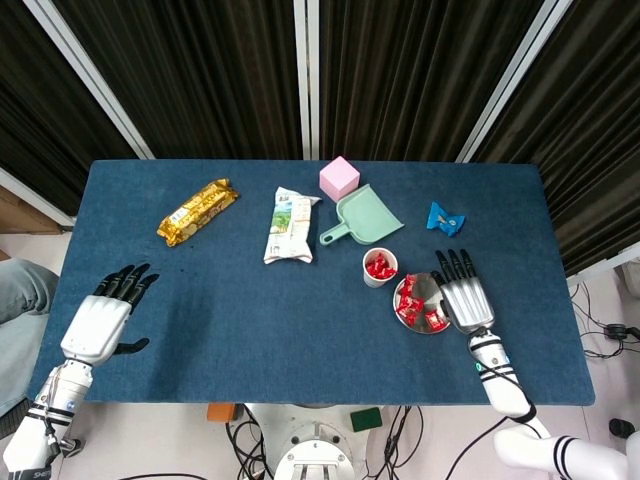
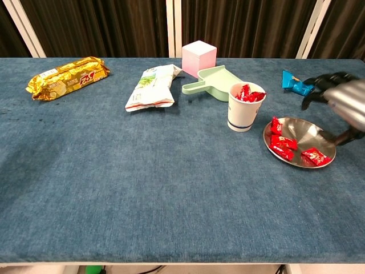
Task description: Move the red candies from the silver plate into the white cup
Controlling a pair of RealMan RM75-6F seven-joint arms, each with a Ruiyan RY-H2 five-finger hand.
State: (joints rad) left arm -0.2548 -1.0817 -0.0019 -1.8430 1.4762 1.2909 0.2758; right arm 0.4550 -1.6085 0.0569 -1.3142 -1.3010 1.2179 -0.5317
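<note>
Blue cloth-covered table (image 1: 250,320). Gold snack packet (image 1: 197,211) at far left, lying flat, angled. White snack bag (image 1: 290,225) near centre, lying flat. Pink cube (image 1: 339,178) at far edge, just beside pale green dustpan (image 1: 366,217); dustpan handle points toward white bag. Small blue wrapped packet (image 1: 445,218) at right, well apart from dustpan. Dark curtains (image 1: 400,70) behind table.
</note>
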